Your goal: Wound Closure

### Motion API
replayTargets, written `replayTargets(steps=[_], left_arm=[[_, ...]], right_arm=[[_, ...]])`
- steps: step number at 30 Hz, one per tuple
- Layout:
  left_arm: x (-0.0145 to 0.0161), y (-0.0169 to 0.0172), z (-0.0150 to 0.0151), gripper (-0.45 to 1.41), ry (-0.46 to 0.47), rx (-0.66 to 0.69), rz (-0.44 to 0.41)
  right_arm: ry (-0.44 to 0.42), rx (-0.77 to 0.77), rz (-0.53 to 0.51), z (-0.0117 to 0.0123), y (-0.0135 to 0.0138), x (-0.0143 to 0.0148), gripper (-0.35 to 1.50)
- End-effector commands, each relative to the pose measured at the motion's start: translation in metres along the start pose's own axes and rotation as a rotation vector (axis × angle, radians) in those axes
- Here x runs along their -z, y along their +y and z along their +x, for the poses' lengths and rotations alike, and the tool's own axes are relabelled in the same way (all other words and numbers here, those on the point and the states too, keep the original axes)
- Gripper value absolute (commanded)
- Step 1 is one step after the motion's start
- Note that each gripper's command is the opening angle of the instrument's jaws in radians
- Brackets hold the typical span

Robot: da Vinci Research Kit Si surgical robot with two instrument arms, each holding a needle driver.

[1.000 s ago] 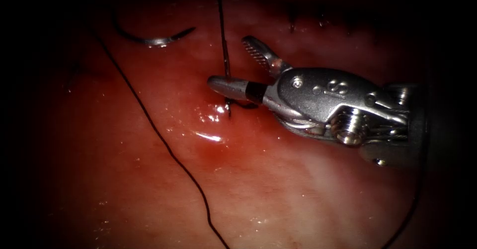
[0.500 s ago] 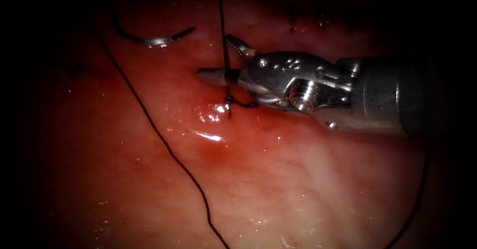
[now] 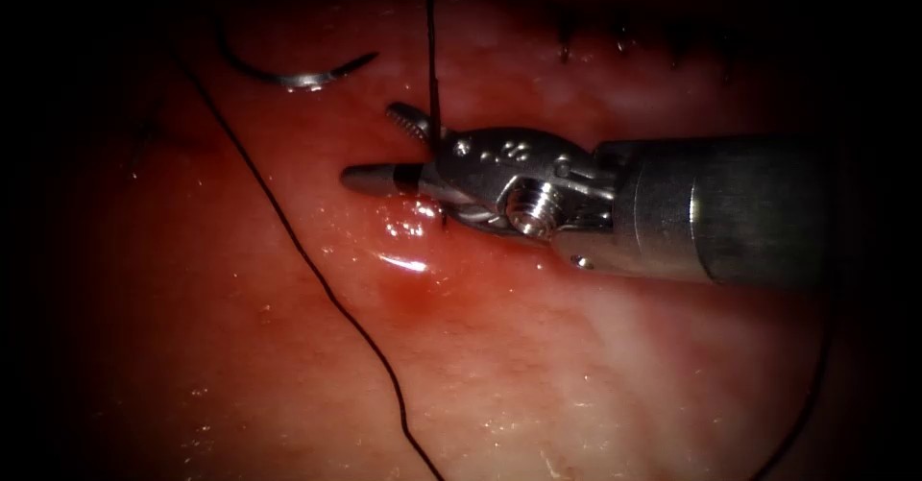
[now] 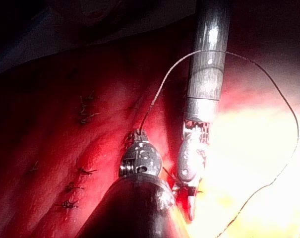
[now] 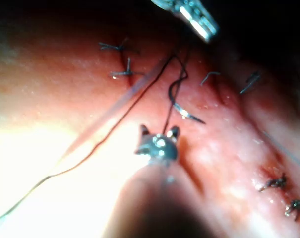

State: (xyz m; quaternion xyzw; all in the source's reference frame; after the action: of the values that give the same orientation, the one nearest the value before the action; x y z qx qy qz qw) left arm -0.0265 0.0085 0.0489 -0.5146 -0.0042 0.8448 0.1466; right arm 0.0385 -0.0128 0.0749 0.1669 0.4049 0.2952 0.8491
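My right tool (image 3: 382, 147) reaches in over the tissue (image 3: 538, 366) with its jaws open. A taut upright strand of thread (image 3: 431, 49) runs between them, close to the hinge, just above the stitch (image 3: 443, 214) it rises from. The right wrist view shows the same open jaws (image 5: 159, 132) around that strand. My left tool (image 4: 139, 134) is shut on the thread and holds it up; it also appears in the right wrist view (image 5: 197, 17). The curved needle (image 3: 298, 80) lies free on the tissue, up and left of the stitch, held by neither tool.
A slack strand of thread (image 3: 317, 275) crosses the tissue from upper left to the lower edge. Several tied stitches (image 3: 564, 49) sit along the far closed cut. Red fluid (image 3: 408, 294) pools below the stitch.
My right tool has moved left. Its open jaws have narrowed around the upright strand. Needle and slack thread have not moved.
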Motion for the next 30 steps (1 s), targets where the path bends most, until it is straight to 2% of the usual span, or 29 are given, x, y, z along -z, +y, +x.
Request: replayTargets(steps=[1, 4, 5, 6, 7, 8, 9, 11, 13, 18, 19, 20, 21, 22, 23, 26, 30], left_arm=[[-0.0008, -0.0001, 0.0002, -0.45, 0.003, -0.001, 0.001], [-0.0008, 0.0002, 0.0003, -0.45, 0.005, -0.001, -0.001], [-0.0008, 0.0002, 0.0003, -0.45, 0.005, -0.001, -0.001], [-0.0008, 0.0002, 0.0003, -0.45, 0.005, -0.001, -0.001], [-0.0008, 0.0002, 0.0004, -0.45, 0.005, -0.001, -0.002], [-0.0008, 0.0003, 0.0004, -0.45, 0.005, -0.001, -0.002], [-0.0008, 0.0003, 0.0004, -0.45, 0.006, -0.002, -0.002], [-0.0007, 0.0005, 0.0004, -0.45, 0.006, -0.002, -0.003], [-0.0006, 0.0005, 0.0004, -0.45, 0.006, -0.002, -0.004], [-0.0002, 0.0006, 0.0004, -0.45, 0.008, -0.003, -0.008], [0.0000, 0.0006, 0.0004, -0.45, 0.009, -0.003, -0.010], [0.0001, 0.0006, 0.0004, -0.45, 0.009, -0.003, -0.011], [0.0002, 0.0005, 0.0004, -0.45, 0.009, -0.003, -0.012], [0.0002, 0.0005, 0.0003, -0.45, 0.010, -0.003, -0.012], [0.0003, 0.0004, 0.0003, -0.45, 0.011, -0.003, -0.014], [0.0003, 0.0001, 0.0003, -0.45, 0.012, -0.002, -0.015], [0.0003, -0.0005, 0.0001, -0.45, 0.010, -0.003, -0.015]], right_arm=[[0.017, 0.000, -0.004, 0.0002, 0.0006, -0.0007, 1.28], [0.041, 0.000, -0.008, 0.0003, 0.0010, -0.0006, 1.21], [0.044, 0.001, -0.008, 0.0003, 0.0010, -0.0007, 1.14], [0.047, 0.001, -0.008, 0.0003, 0.0009, -0.0007, 0.96], [0.059, 0.003, -0.007, 0.0002, 0.0007, -0.0006, 0.52], [0.073, 0.005, -0.005, 0.0000, 0.0006, -0.0005, -0.15], [0.079, 0.008, -0.006, -0.0001, 0.0004, -0.0004, -0.35], [0.064, 0.001, -0.045, 0.0002, 0.0004, -0.0004, -0.35], [0.090, 0.014, -0.063, 0.0005, 0.0005, -0.0003, -0.35], [0.141, 0.061, -0.069, 0.0009, 0.0008, 0.0002, -0.35], [0.161, 0.063, -0.042, 0.0010, 0.0009, 0.0005, -0.35], [0.176, 0.063, -0.037, 0.0010, 0.0010, 0.0008, 0.25], [0.188, 0.063, -0.035, 0.0010, 0.0011, 0.0012, 0.59], [0.196, 0.061, -0.034, 0.0011, 0.0013, 0.0016, 1.08], [0.222, 0.060, -0.026, 0.0011, 0.0017, 0.0027, 1.38], [0.251, 0.057, -0.038, 0.0008, 0.0021, 0.0043, 1.48], [0.270, 0.097, -0.034, -0.0013, 0.0037, 0.0096, 1.48]])
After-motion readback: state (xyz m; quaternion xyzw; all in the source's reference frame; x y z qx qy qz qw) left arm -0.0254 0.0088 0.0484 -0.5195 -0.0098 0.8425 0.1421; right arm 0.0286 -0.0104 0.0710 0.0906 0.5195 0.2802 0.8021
